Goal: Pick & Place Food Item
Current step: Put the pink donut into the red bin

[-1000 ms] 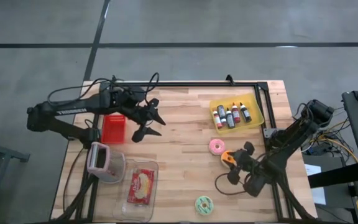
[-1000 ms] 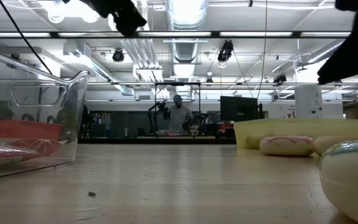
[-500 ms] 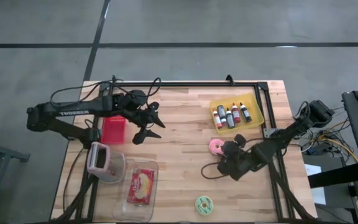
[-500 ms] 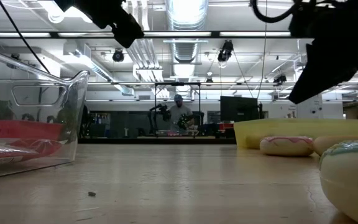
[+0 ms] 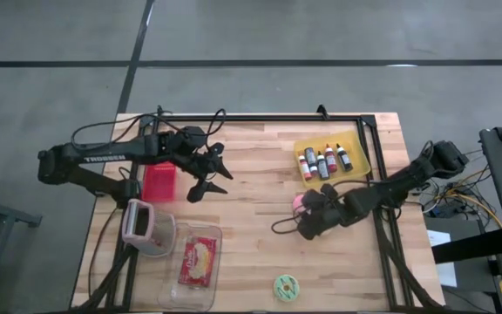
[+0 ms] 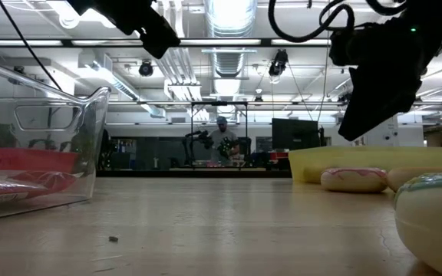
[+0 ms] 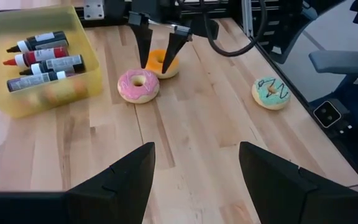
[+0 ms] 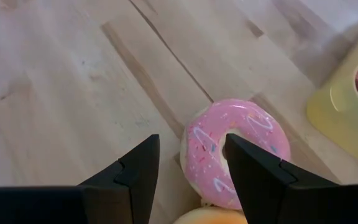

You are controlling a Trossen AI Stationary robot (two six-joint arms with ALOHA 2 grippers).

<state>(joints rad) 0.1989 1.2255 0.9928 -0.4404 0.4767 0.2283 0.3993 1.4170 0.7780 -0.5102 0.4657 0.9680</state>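
Observation:
A pink-iced doughnut (image 5: 298, 202) lies flat on the wooden table, with an orange doughnut (image 7: 162, 62) right beside it and a green-iced doughnut (image 5: 285, 285) near the front edge. My right gripper (image 5: 308, 218) hangs open just above the pink (image 8: 235, 149) and orange doughnuts and points slanting down. Its fingers (image 7: 145, 45) are clear of both. In the low view it (image 6: 374, 92) is well above the pink doughnut (image 6: 354, 179). My left gripper (image 5: 207, 179) waits open in the air over the table's left middle, holding nothing.
A yellow bin (image 5: 331, 157) of small bottles stands at the far right. At the near left is a clear container (image 5: 197, 262) with a red packet inside. A red box (image 5: 159, 181) and a pink-and-grey item (image 5: 142, 228) sit at the left edge. Bare wood lies mid-table.
My right gripper has swung from the near right, by the orange doughnut, toward the table's left and far side. It has turned at the wrist as it went and now hangs over the pink doughnut. The doughnuts have not moved.

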